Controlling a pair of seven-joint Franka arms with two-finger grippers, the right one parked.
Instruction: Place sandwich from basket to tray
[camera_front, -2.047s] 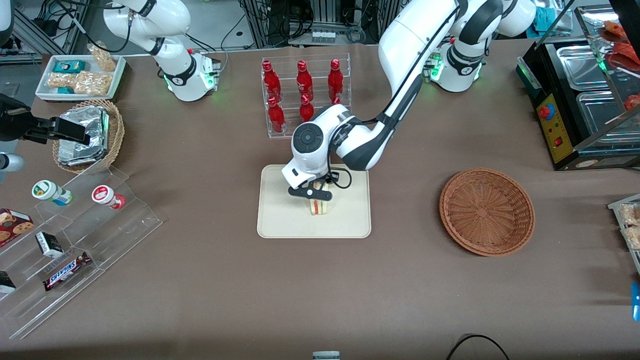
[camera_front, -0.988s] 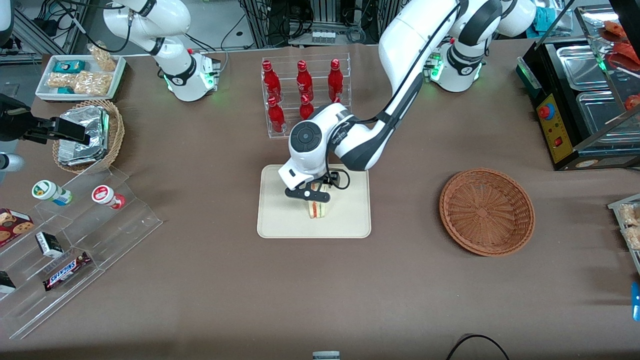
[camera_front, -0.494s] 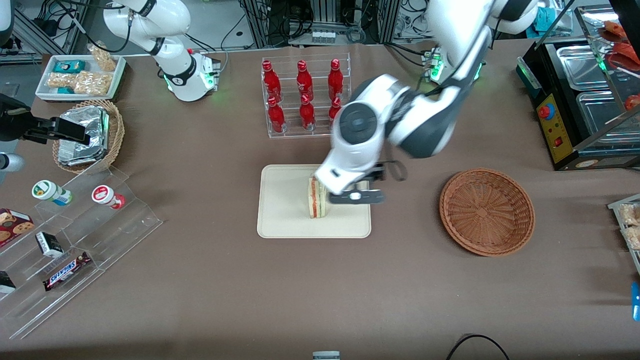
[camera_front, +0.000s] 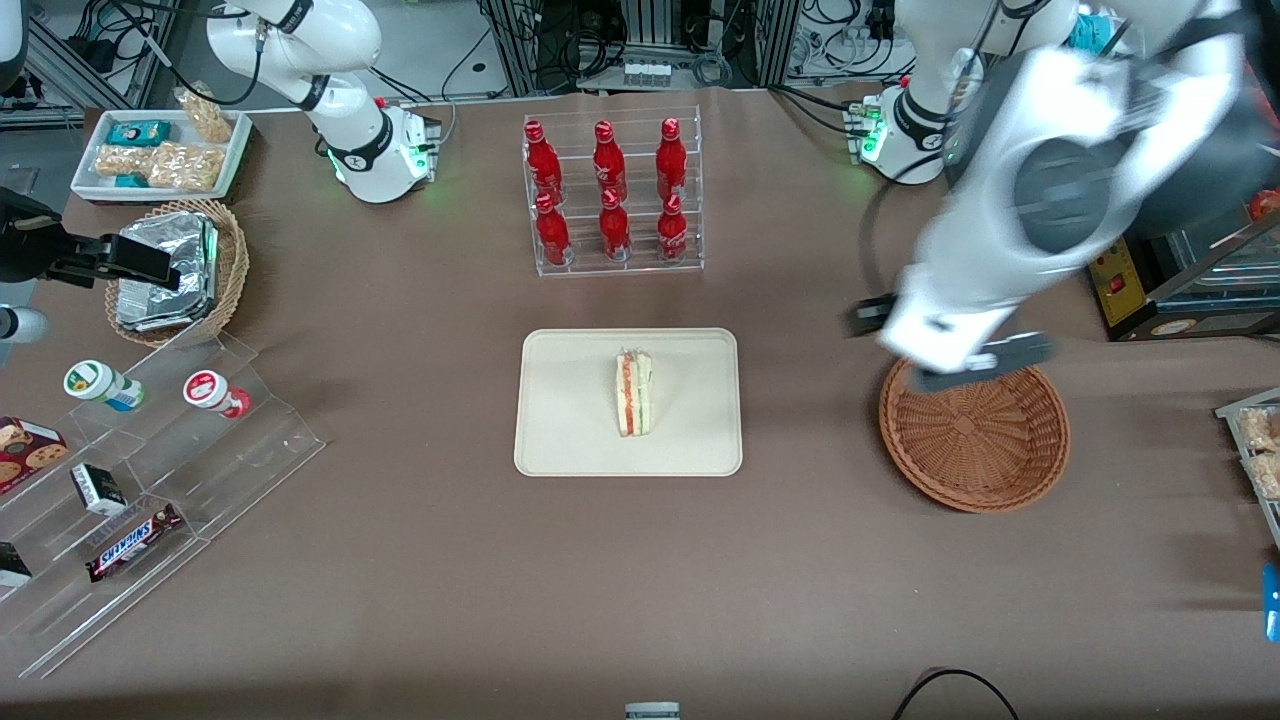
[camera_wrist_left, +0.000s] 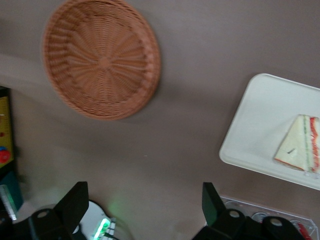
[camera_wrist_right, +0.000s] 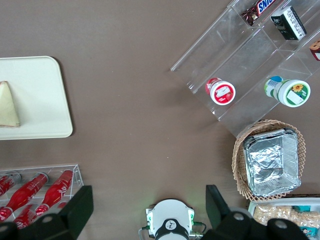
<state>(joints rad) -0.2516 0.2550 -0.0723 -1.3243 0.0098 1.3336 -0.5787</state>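
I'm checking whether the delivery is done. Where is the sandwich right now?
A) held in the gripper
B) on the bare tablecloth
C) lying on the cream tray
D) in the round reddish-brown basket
C: the sandwich lies on the tray, while the open gripper hangs empty above the empty basket.

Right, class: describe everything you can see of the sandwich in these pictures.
The sandwich is a small triangular wedge of pale white bread with red-orange and green filling layers along its cut edge. It sits near the middle of the cream tray, standing on one edge in the front view, touching only the tray. Nothing grips it: the gripper is open, apart from it, above the rim of the empty reddish-brown wicker basket, toward the working arm's end of the table.
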